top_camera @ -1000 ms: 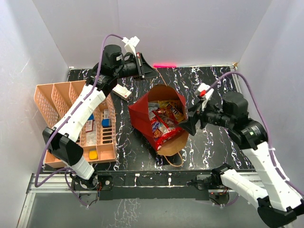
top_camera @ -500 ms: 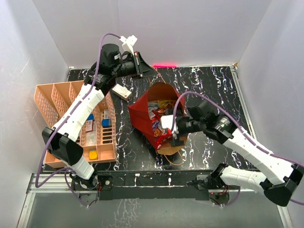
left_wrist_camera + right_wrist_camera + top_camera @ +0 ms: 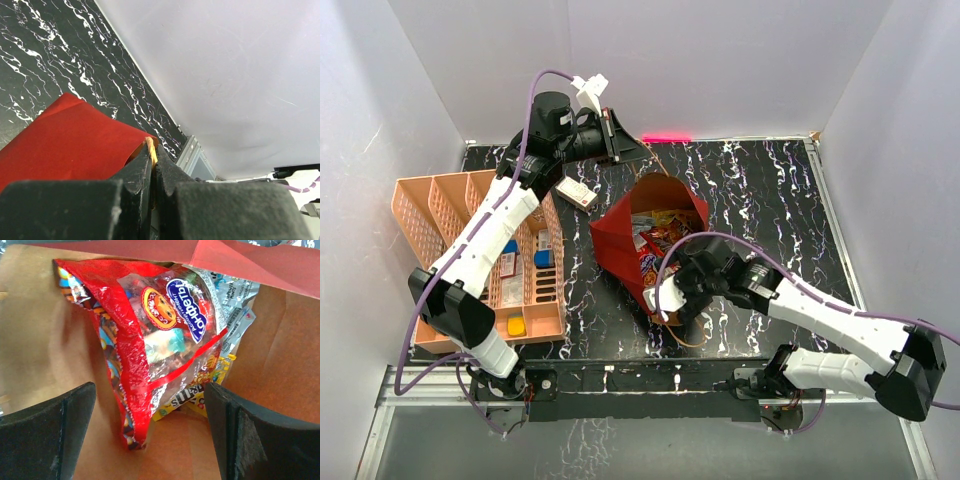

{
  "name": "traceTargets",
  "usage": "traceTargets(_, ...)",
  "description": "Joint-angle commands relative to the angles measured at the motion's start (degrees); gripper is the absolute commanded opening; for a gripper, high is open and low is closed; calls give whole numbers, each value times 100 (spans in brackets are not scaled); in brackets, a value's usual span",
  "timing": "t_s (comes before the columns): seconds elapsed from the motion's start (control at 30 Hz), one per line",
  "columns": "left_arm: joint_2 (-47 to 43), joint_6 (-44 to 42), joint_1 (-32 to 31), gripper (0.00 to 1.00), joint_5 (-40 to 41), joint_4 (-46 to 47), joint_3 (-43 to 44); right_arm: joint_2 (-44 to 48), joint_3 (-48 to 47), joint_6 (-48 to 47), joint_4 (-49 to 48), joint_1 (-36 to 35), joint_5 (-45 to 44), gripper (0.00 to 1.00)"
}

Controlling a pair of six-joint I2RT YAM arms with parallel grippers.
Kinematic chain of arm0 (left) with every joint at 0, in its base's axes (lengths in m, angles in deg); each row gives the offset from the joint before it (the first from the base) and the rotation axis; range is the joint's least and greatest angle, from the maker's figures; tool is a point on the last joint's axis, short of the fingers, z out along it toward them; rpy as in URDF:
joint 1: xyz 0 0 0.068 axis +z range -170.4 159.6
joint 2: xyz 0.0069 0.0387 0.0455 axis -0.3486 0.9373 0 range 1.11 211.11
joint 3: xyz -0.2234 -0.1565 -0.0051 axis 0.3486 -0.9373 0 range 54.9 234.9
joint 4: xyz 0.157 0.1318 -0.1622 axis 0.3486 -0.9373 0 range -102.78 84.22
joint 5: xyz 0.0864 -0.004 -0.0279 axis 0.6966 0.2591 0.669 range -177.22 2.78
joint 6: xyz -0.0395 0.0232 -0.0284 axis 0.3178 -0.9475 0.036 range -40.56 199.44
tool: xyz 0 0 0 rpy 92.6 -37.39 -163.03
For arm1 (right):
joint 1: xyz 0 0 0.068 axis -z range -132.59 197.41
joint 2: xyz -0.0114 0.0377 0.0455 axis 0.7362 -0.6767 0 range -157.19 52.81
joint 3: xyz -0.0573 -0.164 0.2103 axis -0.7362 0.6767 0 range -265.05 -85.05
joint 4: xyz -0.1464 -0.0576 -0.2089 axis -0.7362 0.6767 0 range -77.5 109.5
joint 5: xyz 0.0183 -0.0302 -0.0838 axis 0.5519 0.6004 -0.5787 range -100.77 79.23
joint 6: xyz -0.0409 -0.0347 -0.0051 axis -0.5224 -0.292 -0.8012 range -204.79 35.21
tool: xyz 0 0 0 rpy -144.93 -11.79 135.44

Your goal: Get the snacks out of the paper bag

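The red paper bag (image 3: 620,235) lies tilted on the black marble table, its mouth facing the near edge. My left gripper (image 3: 638,150) is behind the bag and is shut on the bag's brown cord handle (image 3: 150,146), with the red paper (image 3: 65,135) just below. My right gripper (image 3: 672,292) is open at the bag's mouth. In the right wrist view, its fingers (image 3: 150,440) straddle a large red candy bag (image 3: 150,335) lying on the kraft inside (image 3: 40,340). A yellow packet (image 3: 192,399) and silver packets (image 3: 235,305) lie behind it.
A peach slotted tray (image 3: 430,205) with small blue and yellow blocks (image 3: 516,326) stands at the left. A small white box (image 3: 578,193) lies between tray and bag. White walls close in the table on three sides.
My right arm has turned and lowered from above the bag's mouth, and its open gripper now sits in the opening. My left arm has stayed put, holding the handle.
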Motion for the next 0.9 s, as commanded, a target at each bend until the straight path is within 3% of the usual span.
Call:
traceTargets(0.0,-149,107,102,0,-108,358,130,-65,253,-588,-988,-17,-225,92)
traceTargets(0.43,-158,137,104,0,-147,406,109,-285,988,-704,-2019,-10,7,76)
traceTargets(0.6,-208,73,113,0,-114,322,77,-286,1038,-518,-2375,8,-14,43)
traceTargets(0.87,-275,6,130,0,-83,270,-35,-162,884,-167,-2301,8,222,15)
